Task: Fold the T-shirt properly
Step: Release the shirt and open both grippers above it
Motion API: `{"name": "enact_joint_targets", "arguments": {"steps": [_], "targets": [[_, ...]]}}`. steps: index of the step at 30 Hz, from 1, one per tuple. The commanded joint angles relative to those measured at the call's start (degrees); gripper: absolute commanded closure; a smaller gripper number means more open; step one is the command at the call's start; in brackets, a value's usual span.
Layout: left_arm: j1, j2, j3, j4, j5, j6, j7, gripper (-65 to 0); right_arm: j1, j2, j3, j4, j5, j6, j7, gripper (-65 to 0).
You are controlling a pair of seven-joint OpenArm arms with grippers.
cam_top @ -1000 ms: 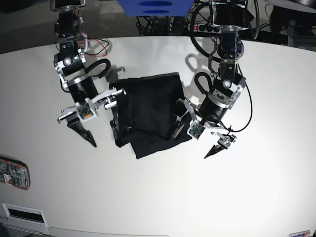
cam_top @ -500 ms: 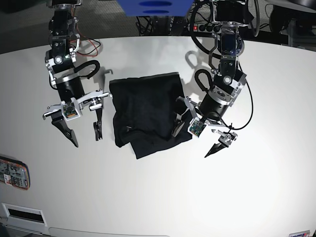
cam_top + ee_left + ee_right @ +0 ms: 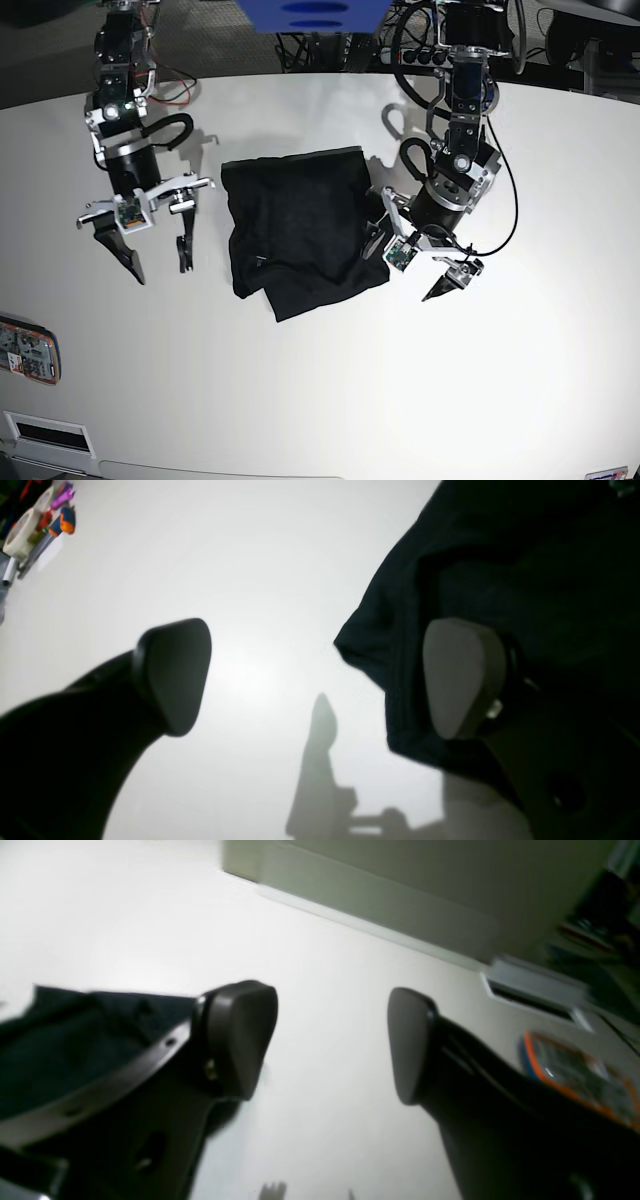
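Base view: T-shirt [image 3: 300, 230] folded on table [image 3: 320, 400].
Left gripper [image 3: 408, 262]: fingers spread, at shirt's edge.
Right gripper [image 3: 155, 260]: fingers spread, empty.

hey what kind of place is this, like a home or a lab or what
Most likely a robotics lab or test bench, not a home. Two robot arms stand over a bare white table with a black T-shirt folded on it, and cables and a power strip sit behind the table.
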State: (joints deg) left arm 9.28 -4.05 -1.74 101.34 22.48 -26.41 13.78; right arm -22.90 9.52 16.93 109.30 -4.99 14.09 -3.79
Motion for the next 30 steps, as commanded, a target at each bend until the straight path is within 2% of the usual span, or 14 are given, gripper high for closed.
{"name": "enact_joint_targets", "arguments": {"steps": [1, 8, 12, 16, 19, 23, 26, 30], "targets": [[-0.6, -0.6, 0.3, 1.0, -2.1, 0.4, -1.1, -65.0, 0.5, 0.4, 1.0, 1.1, 0.3, -0.1, 1.7, -37.7], [-0.1, -5.8, 0.3, 0.2, -13.6, 0.3, 0.2, -65.0, -1.4, 0.4, 3.5, 1.3, 0.3, -0.1, 2.0, -37.7], [0.1, -8.6, 0.3, -0.1, -15.7, 0.0, 1.8, -65.0, -2.0, 0.4, 3.8, 1.3, 0.3, -0.1, 2.0, -37.7], [0.7, -9.9, -0.1, 0.0, -16.0, -5.2, 1.9, -65.0, -3.2, 0.3, 4.7, 1.6, 0.3, -0.1, 2.1, -37.7], [0.9, -9.5, -1.0, 1.4, -16.6, -4.8, 2.1, -65.0, -3.2, 0.3, 4.7, 1.6, 0.3, -0.1, 2.1, -37.7], [1.0, -9.4, -4.1, 4.6, -26.3, -4.4, 2.1, -65.0, -4.9, 0.3, 5.2, 1.7, 0.4, -0.1, 2.2, -37.7], [1.0, -13.5, -4.4, 5.3, -35.1, -4.6, 2.3, -65.0, -7.3, 0.3, 6.1, 1.7, 0.4, -0.1, 2.3, -37.7], [0.6, -19.8, -3.9, 5.0, -45.1, -5.9, 5.4, -65.0, -9.3, 0.3, 10.0, 1.7, 0.4, -0.1, 6.1, -37.7]]}}
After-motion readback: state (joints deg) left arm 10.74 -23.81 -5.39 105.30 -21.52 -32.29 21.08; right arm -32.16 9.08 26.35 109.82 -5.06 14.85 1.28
